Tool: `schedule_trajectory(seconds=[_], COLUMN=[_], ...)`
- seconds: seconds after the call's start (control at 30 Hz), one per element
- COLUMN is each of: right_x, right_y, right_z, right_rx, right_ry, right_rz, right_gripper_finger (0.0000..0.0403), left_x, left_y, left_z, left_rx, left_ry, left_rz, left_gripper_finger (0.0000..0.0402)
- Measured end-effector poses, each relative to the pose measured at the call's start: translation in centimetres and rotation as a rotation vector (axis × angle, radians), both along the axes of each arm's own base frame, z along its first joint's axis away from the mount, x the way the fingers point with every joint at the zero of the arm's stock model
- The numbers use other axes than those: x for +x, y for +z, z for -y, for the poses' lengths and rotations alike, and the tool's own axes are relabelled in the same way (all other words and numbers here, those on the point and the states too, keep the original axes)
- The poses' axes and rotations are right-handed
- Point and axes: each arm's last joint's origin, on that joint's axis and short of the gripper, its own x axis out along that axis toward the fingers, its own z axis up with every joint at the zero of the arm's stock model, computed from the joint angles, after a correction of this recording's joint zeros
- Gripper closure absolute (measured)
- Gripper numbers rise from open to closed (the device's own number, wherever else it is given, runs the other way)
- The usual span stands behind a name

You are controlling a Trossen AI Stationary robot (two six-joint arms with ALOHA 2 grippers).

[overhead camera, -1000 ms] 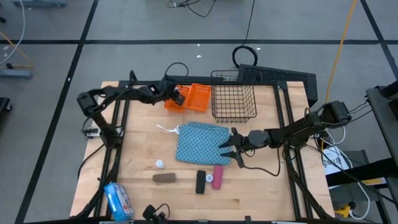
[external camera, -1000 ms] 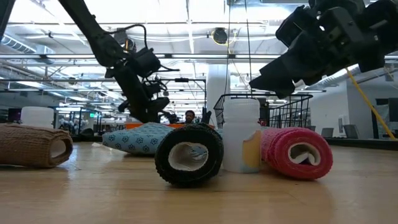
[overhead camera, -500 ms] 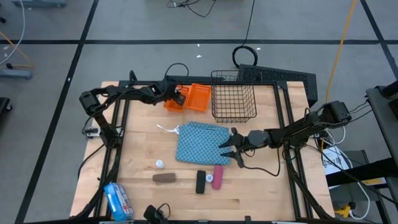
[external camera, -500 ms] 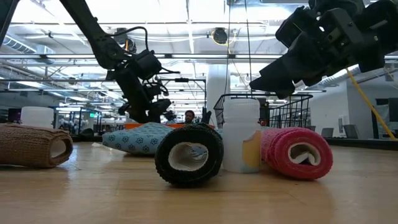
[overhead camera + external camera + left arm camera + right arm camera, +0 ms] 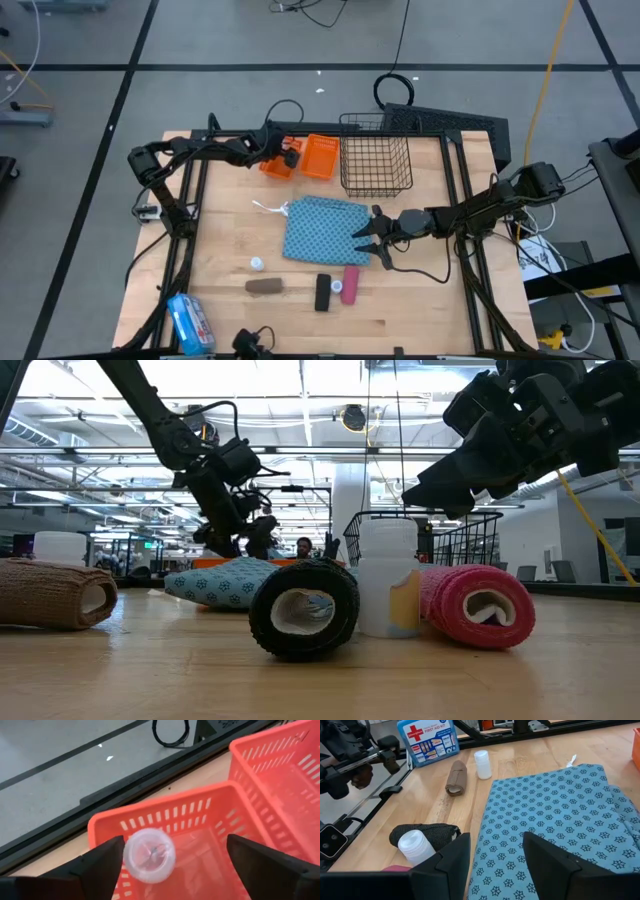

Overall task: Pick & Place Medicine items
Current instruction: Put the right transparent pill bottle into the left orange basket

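Note:
My left gripper stands open over the smaller orange basket at the table's far left. A tiny white round bottle shows inside the basket's rim, close beside one finger. My right gripper hovers open at the right edge of the blue patterned cloth, with nothing between its fingers. Near the front lie another white bottle, a brown roll, a black roll, a third white bottle and a pink roll. My left gripper has its fingers spread wide, slanting down over the basket. The white bottle sits right beside one fingertip; whether it touches that finger, I cannot tell.
A second orange basket and a black wire basket stand along the far edge. A blue and white first-aid packet lies at the near left corner. Bare wood shows between the cloth and the orange baskets.
My left gripper has opened over the orange basket while staying in place, its fingers now spread wide. My right gripper has kept still.

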Motion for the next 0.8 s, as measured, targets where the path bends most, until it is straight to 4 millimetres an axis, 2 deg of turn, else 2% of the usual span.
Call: schedule_trajectory(seconds=[0.13, 0.3, 0.43, 0.5, 0.63, 0.8], right_x=[0.0, 0.0, 0.0, 0.0, 0.0, 0.0], right_y=[0.0, 0.0, 0.0, -0.1, -0.1, -0.1], right_z=[0.0, 0.0, 0.0, 0.0, 0.0, 0.0], right_rx=[0.000, 0.001, 0.001, 0.001, 0.001, 0.001], right_ry=[0.000, 0.000, 0.000, -0.001, -0.001, -0.001], right_rz=[0.000, 0.000, -0.006, -0.011, -0.012, -0.012], right_gripper_finger=[0.0232, 0.0232, 0.0232, 0.0232, 0.0232, 0.0232], left_x=[0.4, 0.2, -1.3, -2.5, -4.9, -6.9], left_y=[1.1, 4.5, 8.0, 9.1, 9.4, 7.2], left_z=[-0.1, 0.3, 1.3, 2.1, 3.9, 5.9], left_rx=[-0.017, -0.005, 0.042, 0.056, 0.034, -0.048], left_ry=[-0.031, -0.051, -0.049, -0.019, 0.077, 0.227], left_rz=[0.027, 0.039, 0.065, 0.051, -0.040, -0.145], left_gripper_finger=[0.0036, 0.0035, 0.0034, 0.0034, 0.0034, 0.0034])
